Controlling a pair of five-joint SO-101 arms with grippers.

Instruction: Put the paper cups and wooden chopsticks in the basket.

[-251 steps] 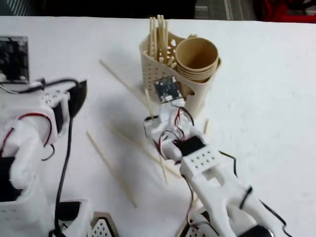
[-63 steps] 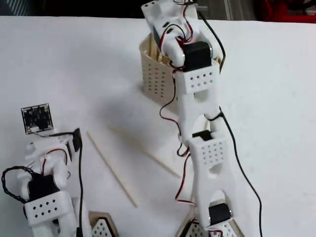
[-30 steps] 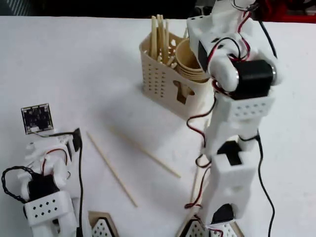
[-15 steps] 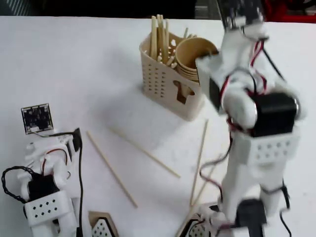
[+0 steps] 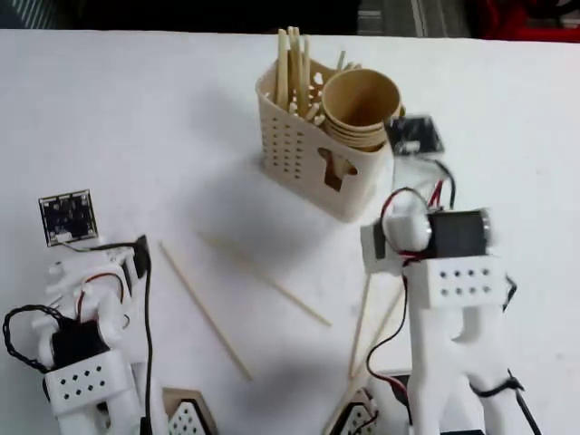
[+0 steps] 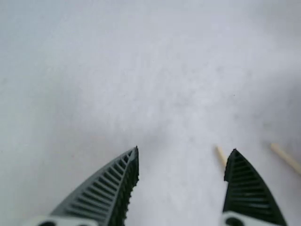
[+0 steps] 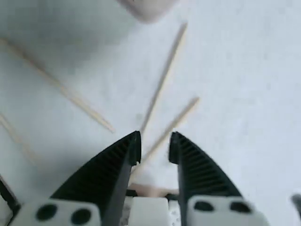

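Air alone is filling the narrow slit between the tips of the right hand (image 7: 155, 133); it is gripping nothing and hanging over the white surface (image 7: 244, 70). Beyond those tips two loose sticks are lying flat. The longer chopstick (image 7: 162, 80) is running toward a corner of the basket (image 7: 148, 7), and the shorter chopstick (image 7: 171, 122) is slanting beside it, their near ends drawing together. In the high view this pair is lying at the lower middle of the frame, just left of the right arm (image 5: 449, 290), which is standing at the lower right.

Over at the lower left, the left arm (image 5: 86, 335) is sitting folded. The left hand (image 6: 185, 149) is gaping wide and holding nothing, and two stick ends (image 6: 220, 156) are showing on the surface close to one of its fingers. In the high view two more sticks are lying between the arms: the left chopstick (image 5: 204, 310) is slanting down toward the bottom edge, and the middle chopstick (image 5: 272, 285) is angling toward the centre, apart from it.

In the upper middle of the frame the basket is standing upright, close to the right hand and well apart from the left. It is carrying a nested stack of paper cups (image 5: 362, 100) on its right side and a bundle of upright chopsticks (image 5: 290, 63) on its left.
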